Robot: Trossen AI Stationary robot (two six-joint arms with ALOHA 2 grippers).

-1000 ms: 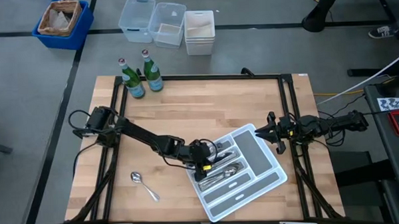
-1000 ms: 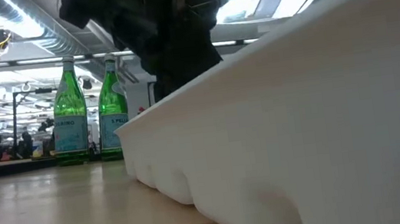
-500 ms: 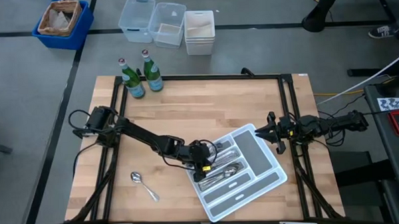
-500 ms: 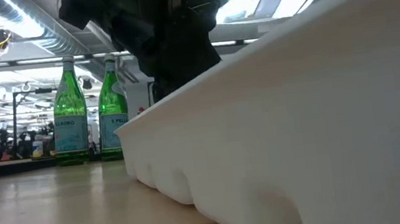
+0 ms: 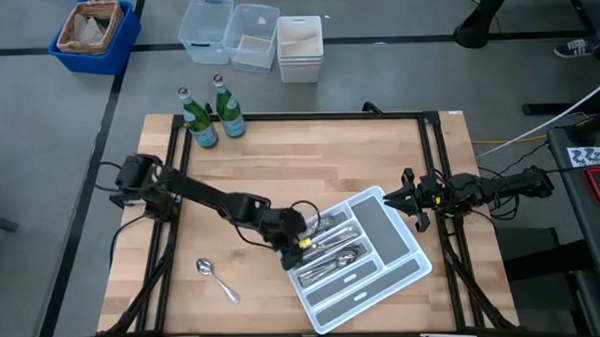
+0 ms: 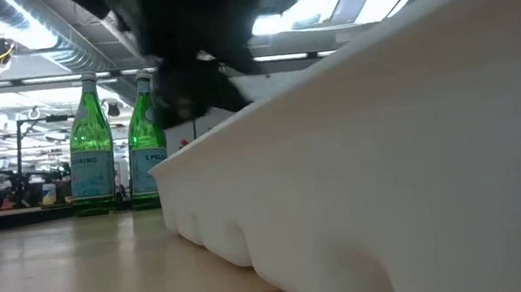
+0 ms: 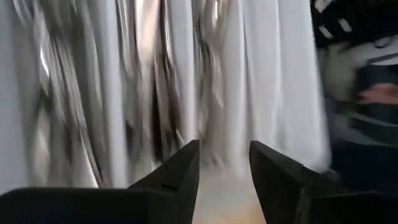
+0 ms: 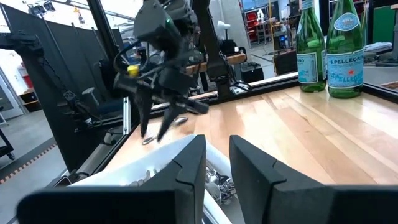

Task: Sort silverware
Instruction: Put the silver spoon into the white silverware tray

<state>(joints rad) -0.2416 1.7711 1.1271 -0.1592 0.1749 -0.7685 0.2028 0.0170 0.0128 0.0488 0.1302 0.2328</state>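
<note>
Left gripper [image 5: 295,241] hangs at the near-left edge of the white divided tray [image 5: 404,275], just above its rim; fingers spread apart with nothing between them, as seen from the right wrist, where both fingers [image 8: 144,118] point down, empty. Most of the silverware [image 5: 333,252] lies in the tray's left compartments, a bundle of shiny handles running lengthwise; exact count and kinds not readable. One spoon [image 5: 215,278] lies alone on the wooden table [image 5: 310,158], well apart from the tray, toward the front left. Right gripper [image 5: 411,198] waits at the tray's far right corner, fingers [image 8: 252,171] parted a little, holding nothing. Two green bottles [image 5: 213,116] stand at the table's back left, clear of the work. Judgement: a piece looks just dropped in the tray, and the stray spoon is the likely next target. To do it well, lift the left gripper straight up clear of the tray wall before swinging, so it does not nudge the tray or stir the pieces already laid. Approach the spoon across its handle, near the middle, fingers astride it and low to the wood; a thin flat handle slips easily if pinched near the bowl. Set it among the other spoons, aligned with them.
</note>
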